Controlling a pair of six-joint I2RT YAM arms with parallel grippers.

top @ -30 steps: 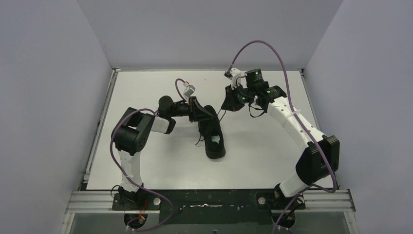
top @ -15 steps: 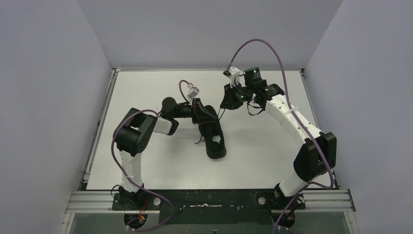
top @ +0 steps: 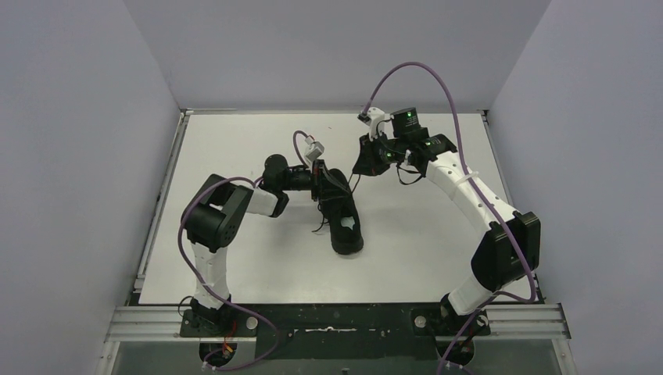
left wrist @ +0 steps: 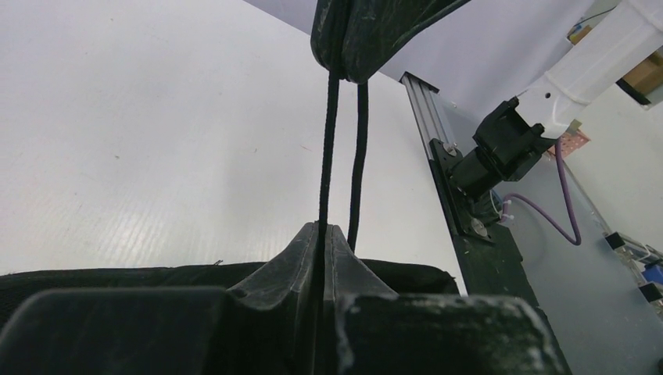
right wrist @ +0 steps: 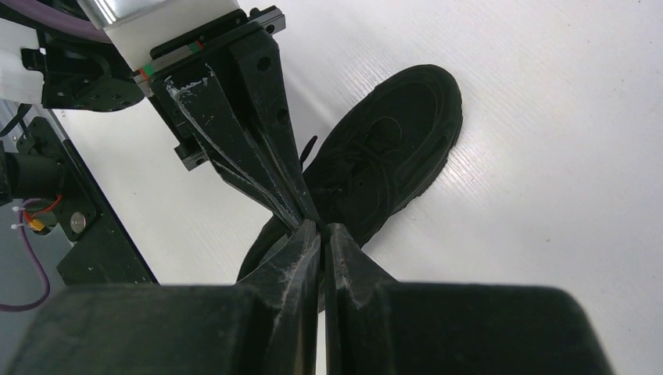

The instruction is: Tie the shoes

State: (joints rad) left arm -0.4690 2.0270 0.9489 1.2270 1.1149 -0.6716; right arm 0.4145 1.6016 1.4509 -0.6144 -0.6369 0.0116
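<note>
The black shoe (top: 342, 219) lies mid-table with the white patch in its opening towards the near end; it also shows in the right wrist view (right wrist: 387, 160). My left gripper (top: 322, 178) sits at the shoe's far left side, shut on a thin black lace (left wrist: 328, 141) that runs into its jaws (left wrist: 324, 228). Two lace strands stretch taut up to my right gripper (left wrist: 348, 35), which is shut on them. The right gripper (top: 362, 169) hangs just beyond the shoe's far right; its tips (right wrist: 320, 226) nearly meet the left fingers (right wrist: 250, 148).
Grey walls close the white table (top: 234, 141) in on three sides. A metal rail (top: 336, 320) with both arm bases runs along the near edge. A loose lace end (top: 319, 227) trails off the shoe's left side. Purple cables loop above both wrists.
My left gripper has slid a little to the right and nearer along the shoe. The right arm shifted slightly, then held still. Both grips on the lace stay.
</note>
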